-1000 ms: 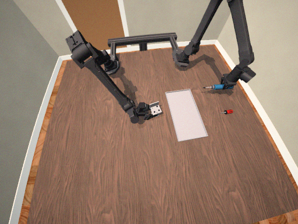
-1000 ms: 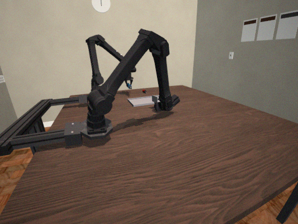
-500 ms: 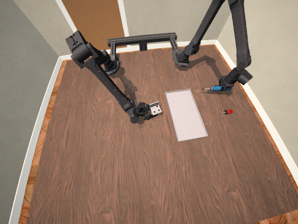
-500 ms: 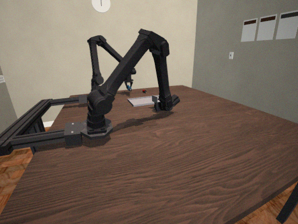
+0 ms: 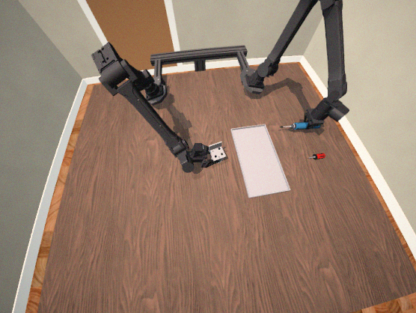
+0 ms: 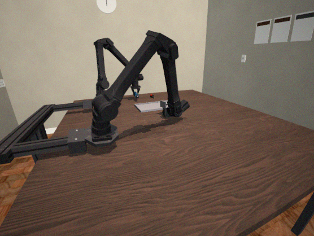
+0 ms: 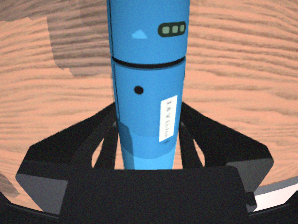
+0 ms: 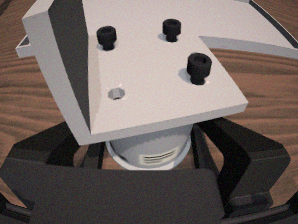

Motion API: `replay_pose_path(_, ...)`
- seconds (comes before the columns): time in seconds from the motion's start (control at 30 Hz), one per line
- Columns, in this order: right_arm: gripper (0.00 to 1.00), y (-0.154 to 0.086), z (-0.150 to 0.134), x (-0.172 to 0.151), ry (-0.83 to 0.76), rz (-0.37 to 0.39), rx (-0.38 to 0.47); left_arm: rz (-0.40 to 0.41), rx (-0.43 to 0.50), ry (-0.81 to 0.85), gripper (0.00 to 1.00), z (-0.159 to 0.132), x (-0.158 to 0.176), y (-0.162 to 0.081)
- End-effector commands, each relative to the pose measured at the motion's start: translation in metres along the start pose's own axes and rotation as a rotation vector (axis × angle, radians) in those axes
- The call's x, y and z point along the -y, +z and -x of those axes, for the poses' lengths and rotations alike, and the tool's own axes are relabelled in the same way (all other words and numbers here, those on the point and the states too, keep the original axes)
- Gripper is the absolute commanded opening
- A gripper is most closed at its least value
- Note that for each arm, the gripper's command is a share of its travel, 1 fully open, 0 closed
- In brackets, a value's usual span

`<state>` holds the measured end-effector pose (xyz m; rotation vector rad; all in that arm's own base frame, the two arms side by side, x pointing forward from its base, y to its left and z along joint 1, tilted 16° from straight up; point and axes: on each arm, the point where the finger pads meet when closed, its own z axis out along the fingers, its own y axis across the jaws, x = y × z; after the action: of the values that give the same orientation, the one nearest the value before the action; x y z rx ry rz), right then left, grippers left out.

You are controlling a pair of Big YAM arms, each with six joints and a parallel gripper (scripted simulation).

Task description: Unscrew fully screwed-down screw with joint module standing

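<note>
Ok so L gripper (image 5: 314, 119) (image 6: 135, 91) (image 7: 149, 135) pinching blue driver (image 5: 300, 126) (image 6: 136, 94) (image 7: 150, 75) past tray (image 5: 262, 161) (image 6: 152, 106) (image 8: 250, 27), R gripper (image 5: 210, 159) (image 6: 167, 111) (image 8: 149, 145) clamping joint module (image 8: 150, 145) tray's other side; imo keep module braced, bit vertical, press straight into seated screw's socket

Electric screwdriver (image 5: 300, 126) (image 6: 136, 94) (image 7: 150, 75) lowered, closer to tray (image 5: 262, 161) (image 6: 147, 107) (image 7: 286, 196) (image 8: 250, 30)
</note>
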<state>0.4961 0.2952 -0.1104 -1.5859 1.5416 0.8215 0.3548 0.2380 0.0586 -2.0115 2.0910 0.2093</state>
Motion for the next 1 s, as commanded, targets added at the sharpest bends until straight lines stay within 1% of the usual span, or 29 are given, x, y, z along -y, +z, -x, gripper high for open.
replay_pose_path(0.0,0.59,0.000,0.009,0.011,-0.023,-0.014,0.010,-0.047,0.026,0.006,0.42,0.012,0.014,-0.009)
replay_pose_path(0.03,0.59,0.000,0.009,0.011,-0.023,-0.014,0.010,-0.045,0.026,0.005,0.42,0.013,0.014,-0.006)
replay_pose_path(0.1,0.59,0.000,0.009,0.011,-0.023,-0.014,0.010,-0.015,0.008,0.005,0.42,0.007,0.004,0.010)
replay_pose_path(0.13,0.59,0.000,0.009,0.011,-0.023,-0.014,0.010,-0.036,0.021,0.001,0.42,0.009,0.013,-0.002)
replay_pose_path(0.27,0.59,0.000,0.009,0.011,-0.023,-0.014,0.010,-0.036,0.021,0.001,0.42,0.009,0.013,-0.002)
replay_pose_path(0.33,0.59,0.000,0.009,0.011,-0.023,-0.014,0.010,-0.050,0.030,0.002,0.42,0.012,0.010,-0.005)
replay_pose_path(0.53,0.59,0.000,0.009,0.011,-0.023,-0.014,0.010,-0.025,0.013,0.009,0.42,0.007,0.007,0.008)
replay_pose_path(0.67,0.59,0.000,0.009,0.011,-0.023,-0.014,0.010,-0.040,0.023,0.004,0.42,0.011,0.010,0.004)
replay_pose_path(0.83,0.59,0.000,0.009,0.011,-0.023,-0.014,0.010,-0.036,0.021,0.001,0.42,0.009,0.013,0.003)
replay_pose_path(0.9,0.59,0.000,0.009,0.011,-0.023,-0.014,0.010,-0.024,0.013,0.006,0.42,0.008,0.007,0.013)
replay_pose_path(0.97,0.59,0.000,0.009,0.011,-0.023,-0.014,0.010,-0.016,0.008,0.009,0.42,0.005,0.004,0.018)
